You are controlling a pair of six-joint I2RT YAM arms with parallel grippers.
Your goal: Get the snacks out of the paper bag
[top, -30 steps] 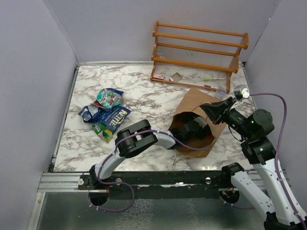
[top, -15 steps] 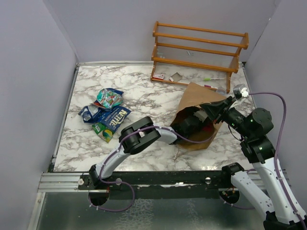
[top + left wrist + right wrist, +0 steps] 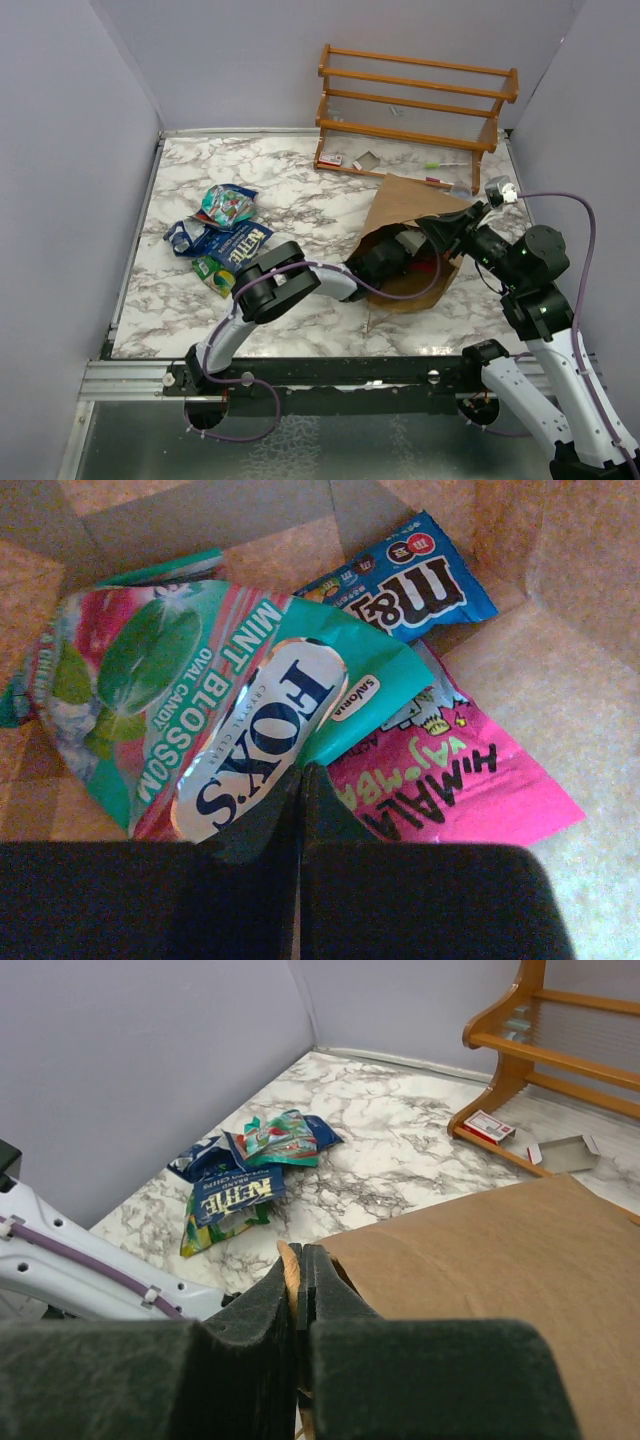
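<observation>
Inside the paper bag [image 3: 405, 205], the left hand [image 3: 301, 775] is clamped on the teal packet [image 3: 190, 670] at its near edge.

Lavender walls [image 3: 230, 60] enclose marble tabletop [image 3: 300, 200] (wooden rack [image 3: 410, 103] behind).

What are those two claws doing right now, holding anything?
Left gripper: closed, pinching the teal packet inside the bag.
Right gripper: closed on the bag's rim.
</observation>
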